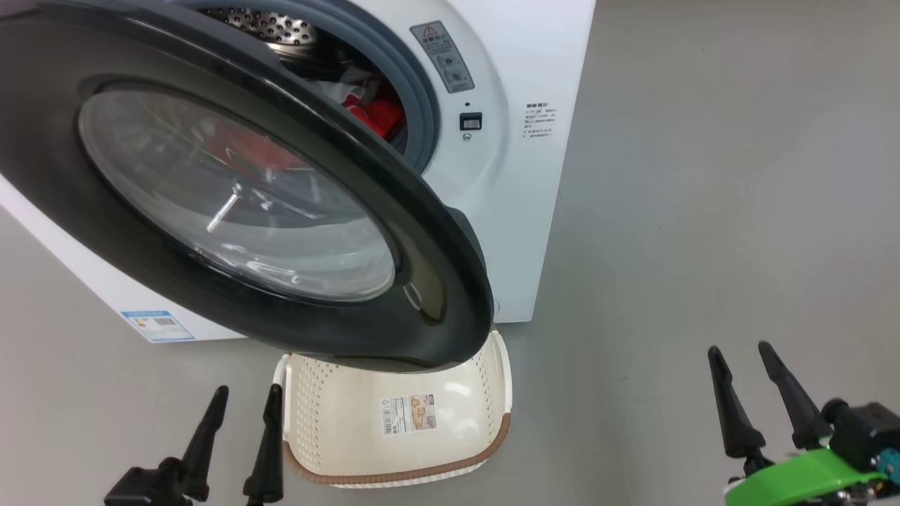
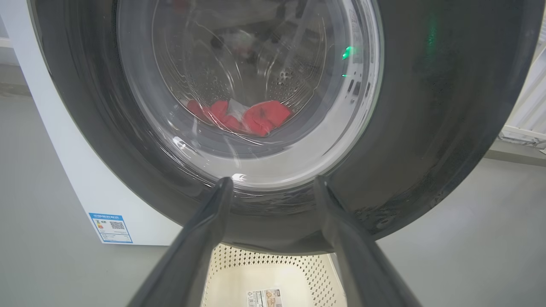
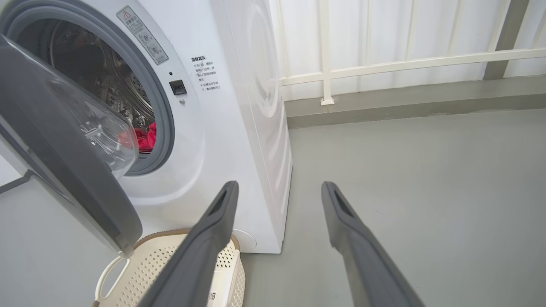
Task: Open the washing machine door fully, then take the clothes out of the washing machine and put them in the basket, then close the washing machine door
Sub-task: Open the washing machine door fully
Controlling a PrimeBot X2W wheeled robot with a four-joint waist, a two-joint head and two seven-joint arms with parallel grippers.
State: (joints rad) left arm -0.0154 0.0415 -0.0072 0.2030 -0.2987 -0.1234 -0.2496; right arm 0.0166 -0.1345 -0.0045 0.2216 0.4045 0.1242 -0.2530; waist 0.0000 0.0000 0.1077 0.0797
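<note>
The washing machine door (image 1: 394, 211), black-rimmed with a bulging glass window, stands partly open and hangs over the basket (image 1: 330, 422). Behind it, red clothes (image 1: 380, 116) lie in the steel drum of the white washing machine (image 1: 527, 197). My left gripper (image 1: 247, 396) is open at the lower left, just left of the basket and below the door rim. In the left wrist view the left gripper (image 2: 273, 182) points at the door (image 2: 426, 128), with the clothes (image 2: 256, 117) seen through the glass. My right gripper (image 1: 738, 351) is open at the lower right, over bare floor. The door (image 3: 64, 170), clothes (image 3: 147, 136) and basket (image 3: 145, 268) show in the right wrist view.
Grey floor (image 1: 703, 211) spreads to the right of the washer. A white railing (image 3: 405, 64) and a low grey kerb run along the wall behind. A blue label (image 1: 156, 325) is stuck low on the washer's front.
</note>
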